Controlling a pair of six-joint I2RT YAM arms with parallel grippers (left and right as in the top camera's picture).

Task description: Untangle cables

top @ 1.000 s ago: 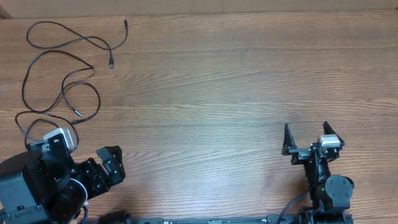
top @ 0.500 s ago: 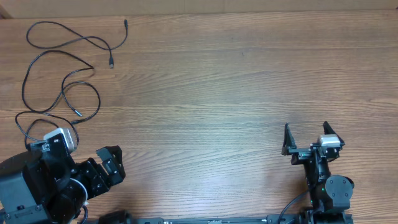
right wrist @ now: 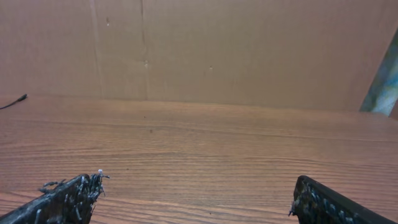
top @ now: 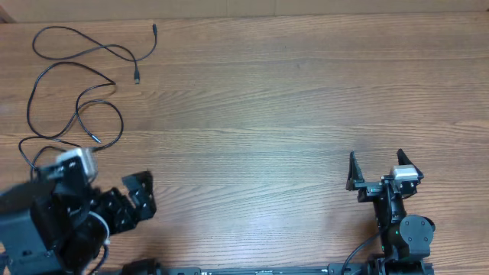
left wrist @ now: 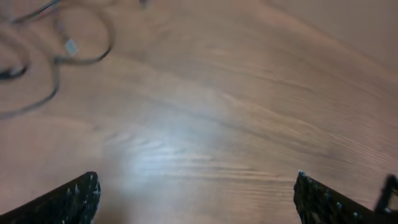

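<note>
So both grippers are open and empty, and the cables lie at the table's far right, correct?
Not quite. The cables lie at the far left, beyond the left gripper, as the overhead view shows. The rest holds: it and the right gripper are both open and empty.

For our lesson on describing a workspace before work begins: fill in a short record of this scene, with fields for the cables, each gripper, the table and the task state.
cables: thin black cords, loosely looped and crossing, at the table's far left, small plug ends showing
left gripper: open, holding nothing, at the near left edge, close to the nearest cable loop
right gripper: open, holding nothing, at the near right edge, far from the cables
table: wood-grain top
task state: cords cross one another; neither gripper grips any
</note>
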